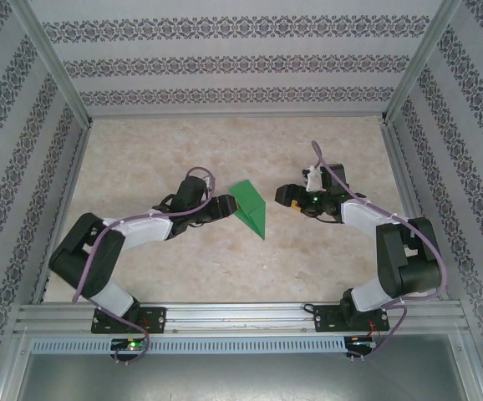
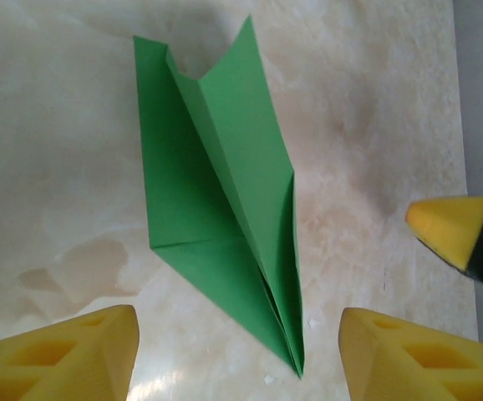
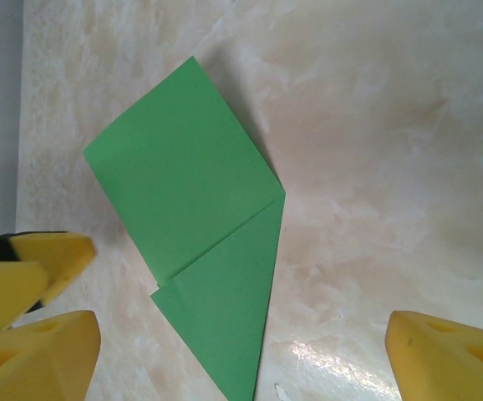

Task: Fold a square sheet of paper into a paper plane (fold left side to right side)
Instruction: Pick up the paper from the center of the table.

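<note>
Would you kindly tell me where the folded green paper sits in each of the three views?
Top external: green paper near the centre of the frame.
Left wrist: green paper mid-frame, reaching almost to the bottom edge.
Right wrist: green paper left of centre, running down to the bottom edge.
Shared landmark: its sharp nose, which points toward the bottom of every view.

1. No writing, label, brand, number or sign can be read in any view.
2. The green paper [image 2: 225,209] is plain on every face that shows.
3. The patterned walls [image 1: 225,67] carry ornament only, no letters.
</note>
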`<state>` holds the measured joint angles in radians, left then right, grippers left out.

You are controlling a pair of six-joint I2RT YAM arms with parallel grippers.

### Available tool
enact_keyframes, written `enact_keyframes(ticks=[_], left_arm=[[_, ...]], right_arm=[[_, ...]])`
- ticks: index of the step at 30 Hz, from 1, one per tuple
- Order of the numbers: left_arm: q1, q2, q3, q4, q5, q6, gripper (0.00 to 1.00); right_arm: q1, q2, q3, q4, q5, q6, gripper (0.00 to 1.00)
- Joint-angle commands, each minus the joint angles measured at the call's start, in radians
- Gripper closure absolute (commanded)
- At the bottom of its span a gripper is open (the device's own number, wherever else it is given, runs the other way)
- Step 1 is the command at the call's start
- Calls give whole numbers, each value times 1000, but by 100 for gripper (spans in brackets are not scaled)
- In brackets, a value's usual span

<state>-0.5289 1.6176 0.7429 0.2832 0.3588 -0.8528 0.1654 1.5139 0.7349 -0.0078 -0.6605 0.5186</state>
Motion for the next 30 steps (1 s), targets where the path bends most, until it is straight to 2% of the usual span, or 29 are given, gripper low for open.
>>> enact_keyframes(ticks=[1,5,13,16,21,30], left_arm=[[-10,65,20,194,1,-89,38],[-8,153,67,234,8,-105,42],[-8,265,139,255,20,-112,57],[-5,275,140,261,24,-114,68],[0,264,134,262,40,-105,81],[21,216,90,286,89,-94,92]], right_arm=[[-8,5,-16,36,-33,-1,12],[-10,1,-25,38,-33,-2,13],[-14,-1,-35,44,-42,-6,15],[-15,-2,-38,46,-48,-6,15],[-17,-4,-40,51,-57,-10,15],[-18,-5,-37,65,-100,-32,17]])
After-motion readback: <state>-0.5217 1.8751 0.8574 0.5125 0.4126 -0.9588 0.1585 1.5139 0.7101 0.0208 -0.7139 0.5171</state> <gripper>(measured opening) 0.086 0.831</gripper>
